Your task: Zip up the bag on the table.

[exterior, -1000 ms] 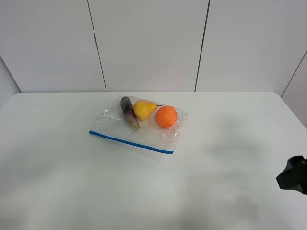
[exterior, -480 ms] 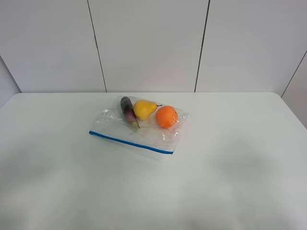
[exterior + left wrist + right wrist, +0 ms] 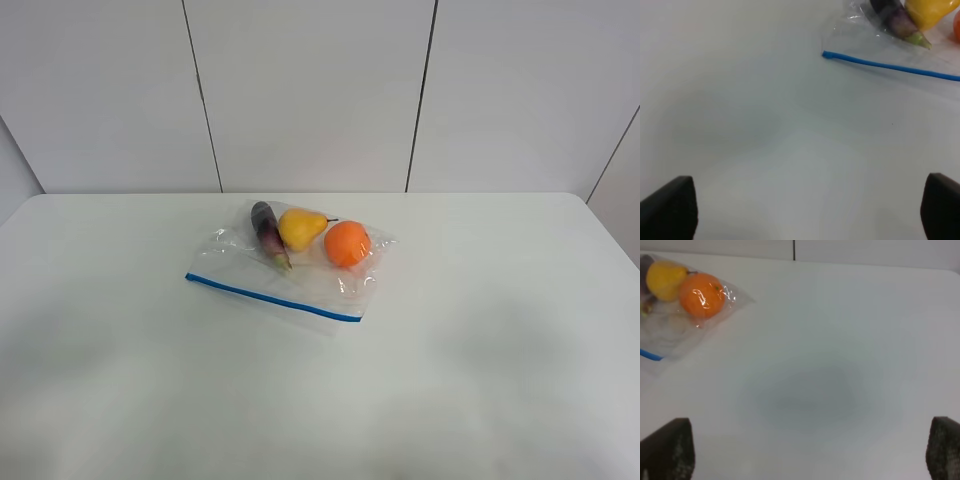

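Observation:
The clear crinkly bag (image 3: 300, 268) lies on the white table (image 3: 480, 330), its blue zipper strip (image 3: 272, 296) along the near edge. An eggplant (image 3: 268, 232), a pear (image 3: 300, 227) and an orange (image 3: 346, 243) show through it. Neither arm shows in the exterior view. My left gripper (image 3: 805, 210) is open and empty, well back from the zipper's left end (image 3: 826, 54). My right gripper (image 3: 810, 452) is open and empty, off to the right of the bag (image 3: 670, 325), apart from it.
Bare white tabletop surrounds the bag on all sides. A grey panelled wall (image 3: 310, 90) stands behind the table's far edge.
A dark part of the right arm that showed at the right edge of the exterior view a second ago has gone out of view. The bag has not moved.

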{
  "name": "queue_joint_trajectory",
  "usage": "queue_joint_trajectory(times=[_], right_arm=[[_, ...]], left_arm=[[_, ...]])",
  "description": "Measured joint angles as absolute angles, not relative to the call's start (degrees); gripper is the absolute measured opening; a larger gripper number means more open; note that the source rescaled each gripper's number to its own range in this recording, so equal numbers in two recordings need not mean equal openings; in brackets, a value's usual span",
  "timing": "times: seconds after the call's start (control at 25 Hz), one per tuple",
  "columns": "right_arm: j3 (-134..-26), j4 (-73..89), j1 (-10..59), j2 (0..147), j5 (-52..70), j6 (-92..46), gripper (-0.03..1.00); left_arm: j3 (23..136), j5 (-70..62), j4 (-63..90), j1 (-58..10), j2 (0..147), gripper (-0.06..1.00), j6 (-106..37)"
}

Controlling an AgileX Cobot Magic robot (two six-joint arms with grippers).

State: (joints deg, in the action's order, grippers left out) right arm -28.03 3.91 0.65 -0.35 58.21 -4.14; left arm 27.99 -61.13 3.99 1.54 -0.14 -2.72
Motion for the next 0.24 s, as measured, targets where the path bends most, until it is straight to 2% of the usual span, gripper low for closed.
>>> queue_joint_trajectory(times=[0.24], right_arm=[[-28.03, 3.91, 0.65, -0.35, 58.21, -4.07, 1.0]], left_arm=[[27.99, -61.13, 3.99, 1.54, -0.14, 1.0, -2.72]])
